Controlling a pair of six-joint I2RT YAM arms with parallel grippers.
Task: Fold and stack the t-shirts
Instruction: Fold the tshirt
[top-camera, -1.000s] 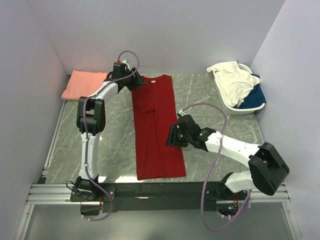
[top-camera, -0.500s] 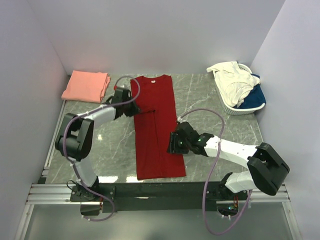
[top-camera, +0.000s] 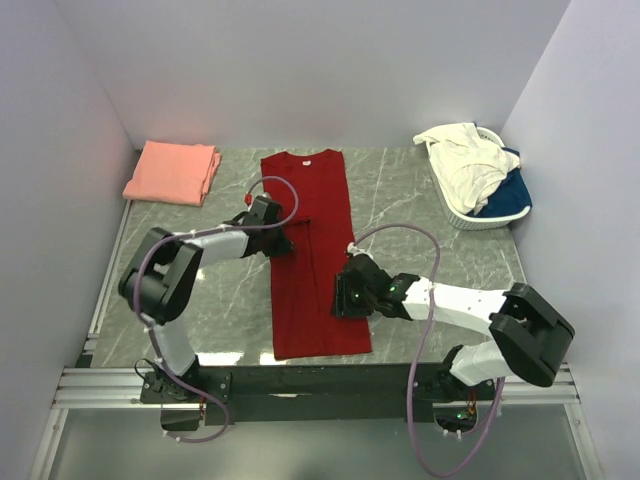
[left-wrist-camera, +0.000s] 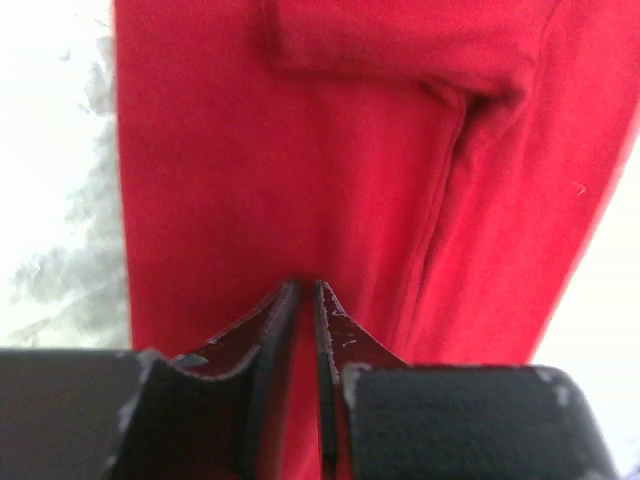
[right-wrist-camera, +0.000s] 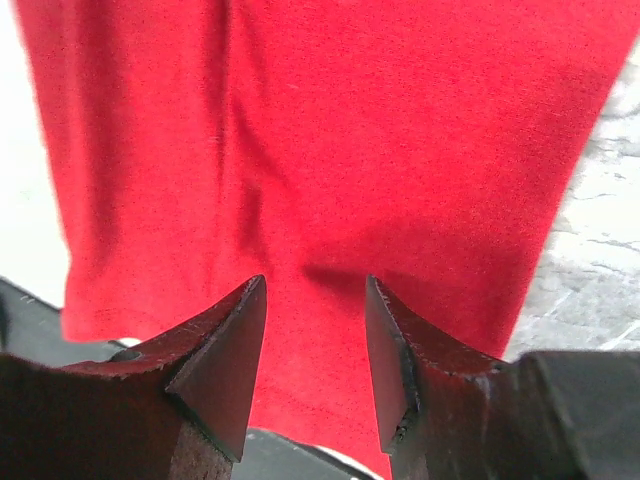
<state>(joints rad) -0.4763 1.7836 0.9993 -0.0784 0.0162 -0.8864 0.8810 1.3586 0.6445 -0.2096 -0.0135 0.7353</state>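
Red t-shirt (top-camera: 320, 200) flat lengthwise on grey table (top-camera: 430, 240), sleeves folded in. Left gripper (left-wrist-camera: 306, 300) at its left edge by the sleeve fold, jaws nearly together, red cloth showing through the slit. Right gripper (right-wrist-camera: 315, 335) low over shirt's lower right part, jaws apart, holding nothing

Top view is lit evenly from above, w/ only faint shadows cast on the table (top-camera: 420, 200). Wrist cams: table is blown out to white, left fingers (left-wrist-camera: 268, 335) are blurred up close, red shirt (left-wrist-camera: 250, 150) is rendered fairly sharp.
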